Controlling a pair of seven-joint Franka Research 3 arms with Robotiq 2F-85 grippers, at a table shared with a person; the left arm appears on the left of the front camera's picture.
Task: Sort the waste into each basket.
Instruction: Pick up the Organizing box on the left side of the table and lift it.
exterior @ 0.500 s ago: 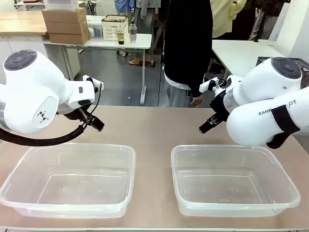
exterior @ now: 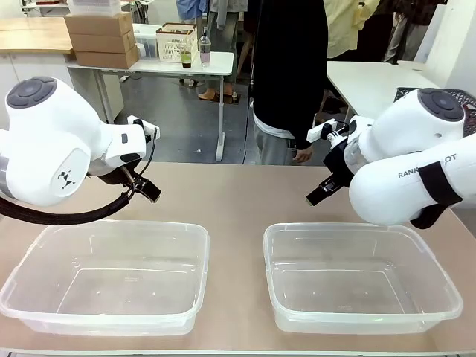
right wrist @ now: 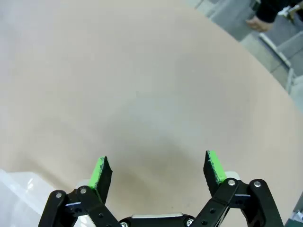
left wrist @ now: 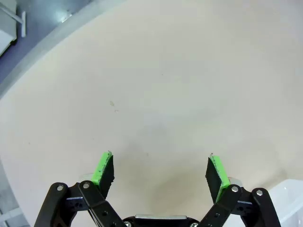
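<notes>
Two clear plastic baskets stand on the tan table in the front view, the left basket (exterior: 44, 245) and the right basket (exterior: 439, 275); nothing lies inside either. My left gripper (exterior: 146, 191) hangs over the bare table just behind the left basket. In its wrist view the left gripper (left wrist: 160, 172) is open with nothing between its green pads. My right gripper (exterior: 318, 195) hovers behind the right basket's far left corner. The right gripper (right wrist: 157, 170) stands open over bare tabletop. The waste is out of view.
A person in a dark top stands at the table's far edge, one hand (exterior: 302, 155) hanging near my right arm. Behind are other tables (exterior: 167, 65) with boxes and bottles. A strip of bare table (exterior: 238, 193) runs between the baskets and the far edge.
</notes>
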